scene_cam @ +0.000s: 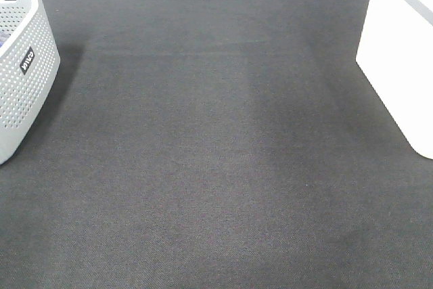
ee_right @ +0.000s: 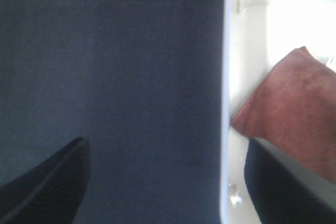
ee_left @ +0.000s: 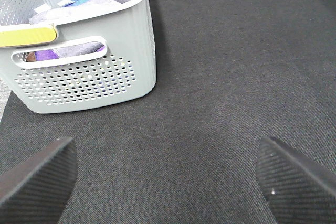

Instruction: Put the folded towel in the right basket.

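The left tool [ee_left: 165,179] and right tool [ee_right: 165,182] have broad black fingers with ribbed pads.

Folded towel [ee_right: 294,114] inside right basket [ee_right: 239,77]

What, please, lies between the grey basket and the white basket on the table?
Nothing: in the high view only bare dark mat stretches from the grey basket to the white basket.

One label in sight, hard to read

You can see a small black label [scene_cam: 26,60] with white letters on the grey basket [scene_cam: 20,93] in the high view; the letters are too small and tilted to make out. Nothing else carries writing.
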